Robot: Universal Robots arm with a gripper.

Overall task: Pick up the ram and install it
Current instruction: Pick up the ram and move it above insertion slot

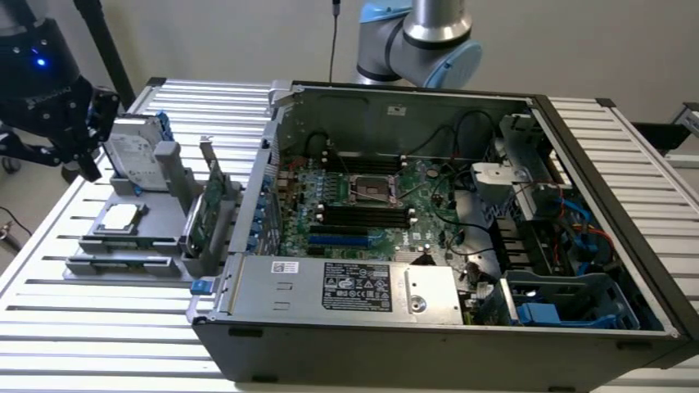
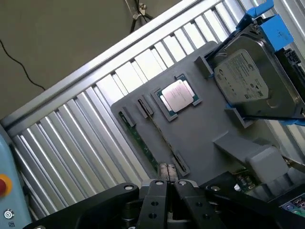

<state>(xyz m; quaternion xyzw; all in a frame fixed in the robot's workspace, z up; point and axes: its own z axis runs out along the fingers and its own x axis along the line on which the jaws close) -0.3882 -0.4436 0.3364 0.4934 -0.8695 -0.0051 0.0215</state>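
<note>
The gripper (image 2: 167,174) has its jaws clenched, the two fingertips pressed flat against each other with nothing between them. In the exterior view the gripper (image 1: 78,164) hangs above the slatted table (image 1: 87,327), apart from everything on it, with the upright hard drive (image 1: 131,151) just beside the jaws.

The ram (image 2: 140,140) lies below the jaws in a holder along the outer edge of the grey tray (image 2: 205,138). It is a long, narrow green stick, and in the wrist view one end runs up to the closed fingertips. It sits seated in its clips and is not grasped. A second, thinner strip runs alongside it, one slot further from the jaws' line; whether that is another stick I cannot tell.

Past the ram, further out from the jaws, a processor chip (image 2: 177,95) rests flat in a square recess of the tray. Beyond that, the hard drive (image 2: 252,81) with blue rails stands in its cradle. The slatted table (image 2: 95,133) spreads out to the ram's other side.

Well apart from the jaws, toward the exterior view's right, the grey tray (image 1: 153,205) also carries a tall green expansion card (image 1: 208,213) on edge. The open computer case (image 1: 611,205) lies beyond it. Inside the case sit the motherboard (image 1: 361,188), its black memory slots (image 1: 361,217) and the power supply (image 1: 339,286) along the near wall. The robot arm (image 1: 426,41) rises behind the case
</note>
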